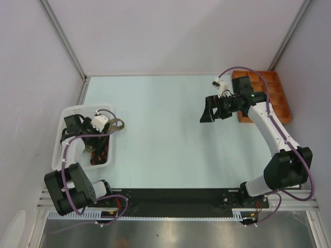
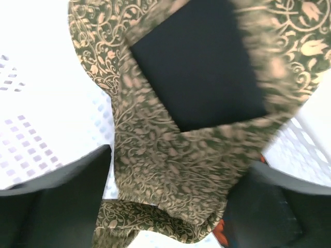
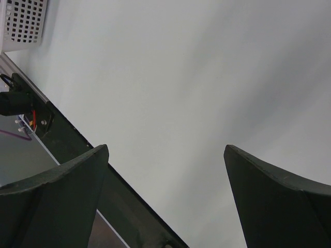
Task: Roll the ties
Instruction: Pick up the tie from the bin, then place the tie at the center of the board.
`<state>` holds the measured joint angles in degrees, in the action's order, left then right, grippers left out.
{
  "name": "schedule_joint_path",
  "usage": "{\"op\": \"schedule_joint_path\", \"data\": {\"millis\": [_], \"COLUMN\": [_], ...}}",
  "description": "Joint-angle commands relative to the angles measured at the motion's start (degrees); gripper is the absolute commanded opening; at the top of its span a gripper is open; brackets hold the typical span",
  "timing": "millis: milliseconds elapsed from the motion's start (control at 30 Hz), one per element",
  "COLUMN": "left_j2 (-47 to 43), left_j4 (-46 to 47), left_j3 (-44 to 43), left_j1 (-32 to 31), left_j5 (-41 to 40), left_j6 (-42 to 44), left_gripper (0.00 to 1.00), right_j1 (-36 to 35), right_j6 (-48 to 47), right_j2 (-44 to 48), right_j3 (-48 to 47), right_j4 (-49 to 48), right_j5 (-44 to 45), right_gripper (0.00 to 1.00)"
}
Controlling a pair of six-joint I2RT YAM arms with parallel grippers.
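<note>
An olive-tan tie [image 2: 170, 170] with a leafy scroll pattern and a dark lining patch [image 2: 199, 67] fills the left wrist view, hanging between the two fingers. My left gripper [image 2: 178, 160] stands open around it, over the white mesh basket [image 1: 59, 139], and the cloth is not pinched. From above, a bit of the same tie [image 1: 120, 124] shows at the left gripper [image 1: 114, 124]. More dark and red fabric [image 1: 98, 152] lies in the basket. My right gripper [image 1: 207, 111] hangs open over the bare table with nothing between its fingers [image 3: 77, 175].
An orange compartment tray [image 1: 274, 93] sits at the back right, just behind the right arm. The basket's mesh wall [image 2: 31, 129] lies close behind the tie. The table's dark front rail [image 3: 103, 191] runs well in front of the right gripper [image 3: 165, 150].
</note>
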<state>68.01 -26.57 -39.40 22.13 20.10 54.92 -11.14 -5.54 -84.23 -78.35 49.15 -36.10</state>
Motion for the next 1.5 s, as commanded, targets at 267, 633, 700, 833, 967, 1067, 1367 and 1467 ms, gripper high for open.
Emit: {"op": "schedule_joint_path", "data": {"millis": [267,633,700,833,967,1067,1367,1467], "left_j2": [5.64,-0.33,-2.17,-3.76,-1.39,1.86,7.58,5.13], "left_j4": [-7.60,-15.96,-15.89,-14.04,-12.28,-11.40,-2.10,5.98], "left_j3": [-14.29,-32.81,-35.82,-47.04,-58.75,-67.11,-71.98,-61.09], "left_j1": [0.89,1.35,-0.93,-7.00,-15.61,-24.13,-43.39,-44.37], "left_j5": [9.61,16.46,17.69,18.66,17.96,17.17,22.07,23.32], "left_j6": [-5.26,-13.86,-18.25,-27.82,-39.50,-46.10,-63.16,-66.42], "left_gripper": [0.00,0.00,0.00,0.00,0.00,0.00,0.00,0.00], "right_j1": [1.38,2.17,2.35,2.70,3.75,4.54,7.62,8.59], "right_j6": [0.88,1.94,2.11,2.46,2.82,2.90,2.38,1.59], "right_j2": [1.35,1.08,0.91,0.29,-0.06,0.20,2.05,2.57], "right_j3": [-0.05,-0.49,-0.67,-1.54,-2.69,-3.39,-2.43,-2.16], "right_j4": [-0.63,-1.86,-2.12,-2.12,-2.12,-2.12,-2.21,-1.16], "right_j5": [-2.31,-3.72,-3.98,-4.86,-5.91,-6.88,-8.46,-8.55], "right_gripper": [1.00,1.00,1.00,1.00,1.00,1.00,1.00,1.00]}}
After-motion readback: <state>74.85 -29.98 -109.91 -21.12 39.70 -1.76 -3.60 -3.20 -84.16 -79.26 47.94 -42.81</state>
